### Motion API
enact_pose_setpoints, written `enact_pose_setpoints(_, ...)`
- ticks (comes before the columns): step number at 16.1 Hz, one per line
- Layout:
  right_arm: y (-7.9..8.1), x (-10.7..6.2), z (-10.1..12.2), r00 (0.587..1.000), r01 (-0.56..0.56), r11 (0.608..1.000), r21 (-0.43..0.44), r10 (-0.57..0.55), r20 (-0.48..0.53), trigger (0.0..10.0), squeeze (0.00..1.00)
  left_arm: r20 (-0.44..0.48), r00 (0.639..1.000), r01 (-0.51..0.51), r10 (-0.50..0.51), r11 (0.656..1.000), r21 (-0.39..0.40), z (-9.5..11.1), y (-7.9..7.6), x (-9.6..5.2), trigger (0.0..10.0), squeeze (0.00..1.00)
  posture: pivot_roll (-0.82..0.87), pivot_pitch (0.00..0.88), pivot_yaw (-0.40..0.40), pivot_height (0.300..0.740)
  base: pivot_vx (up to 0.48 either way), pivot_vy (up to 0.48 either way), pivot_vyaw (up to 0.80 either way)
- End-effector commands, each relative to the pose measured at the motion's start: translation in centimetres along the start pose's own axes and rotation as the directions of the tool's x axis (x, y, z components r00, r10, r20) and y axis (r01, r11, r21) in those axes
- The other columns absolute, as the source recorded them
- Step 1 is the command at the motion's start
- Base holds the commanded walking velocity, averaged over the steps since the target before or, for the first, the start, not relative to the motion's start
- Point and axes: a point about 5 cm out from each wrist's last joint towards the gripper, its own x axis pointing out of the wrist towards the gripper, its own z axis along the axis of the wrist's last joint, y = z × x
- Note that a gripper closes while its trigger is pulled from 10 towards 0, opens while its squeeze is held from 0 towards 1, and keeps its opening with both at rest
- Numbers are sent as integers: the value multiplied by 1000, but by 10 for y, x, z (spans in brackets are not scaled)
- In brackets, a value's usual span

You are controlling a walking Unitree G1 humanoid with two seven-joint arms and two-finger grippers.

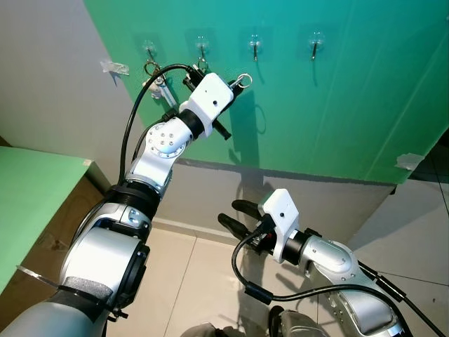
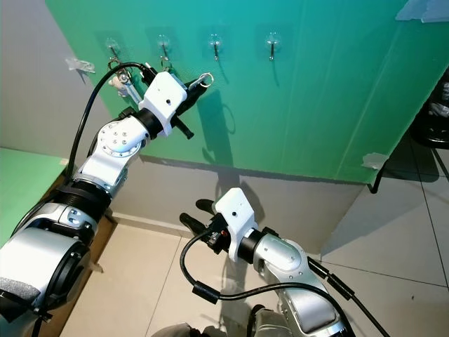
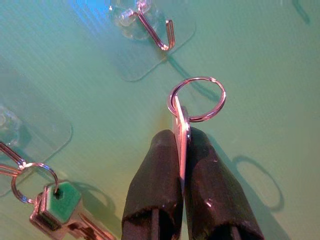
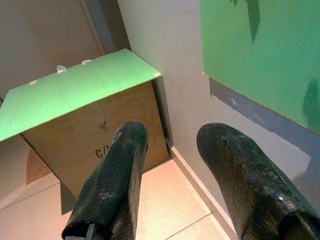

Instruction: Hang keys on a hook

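Right gripper (image 4: 165, 175): held low in front of the robot above the tiled floor (image 1: 189, 281); the two black fingers stand well apart with nothing between them.
Cardboard box (image 4: 105, 135): stands on the floor against the wall base, ahead of the right gripper; a green board (image 4: 75, 87) lies on top of it.
Left arm: raised and stretched forward to the green wall panel (image 1: 337, 105).
Left gripper (image 3: 181, 150): fingers pressed together on the flat blade of a key (image 3: 180, 131), gripped edge-on between the pads.
Key, appearance: thin silver metal; a round silver split ring (image 3: 196, 98) passes through its head and stands clear above the fingertips.
Key, position: close in front of the panel, ring just below and beside a hook (image 3: 159, 32), apart from it; the ring's shadow falls on the panel.
Hooks: four small metal hooks on clear adhesive pads, in a row across the panel.
Second hook (image 1: 149, 50) from the left: carries another ring with a green-headed key (image 3: 56, 202) hanging against the panel.
Two right-hand hooks (image 1: 255, 47) (image 1: 316, 45): bare metal.
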Motion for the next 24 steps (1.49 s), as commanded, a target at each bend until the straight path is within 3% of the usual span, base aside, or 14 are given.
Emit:
enact_pose_setpoints(1,3,0,3,1000,-13,1000,3,12,11,10000,0,62,997,-50,49,999,16,11,12,-3,0,0,-227,80,150,720,0,0,0)
enact_pose_setpoints(5,3,1,3,1000,-11,1000,3,11,11,10000,0,169,975,-147,143,989,12,36,35,-2,0,0,-225,79,149,720,0,0,0)
enact_pose_setpoints(8,3,1,3,1000,-13,1000,2,13,12,10000,0,159,971,-182,176,983,21,38,45,0,0,0,-227,76,149,720,0,0,0)
enact_pose_setpoints(14,2,0,5,1000,-10,1000,-4,10,13,10000,0,131,983,-119,125,991,-54,32,27,11,0,0,-242,65,150,720,0,0,0)
enact_pose_setpoints(21,3,-2,3,1000,-10,1000,1,10,9,10000,0,89,990,-101,106,993,-57,26,22,15,0,0,-239,75,150,720,0,0,0)
enact_pose_setpoints(24,4,-2,3,1000,-16,1000,0,16,7,10000,0,75,996,-49,52,998,-36,29,18,21,0,0,-241,81,150,720,0,0,0)
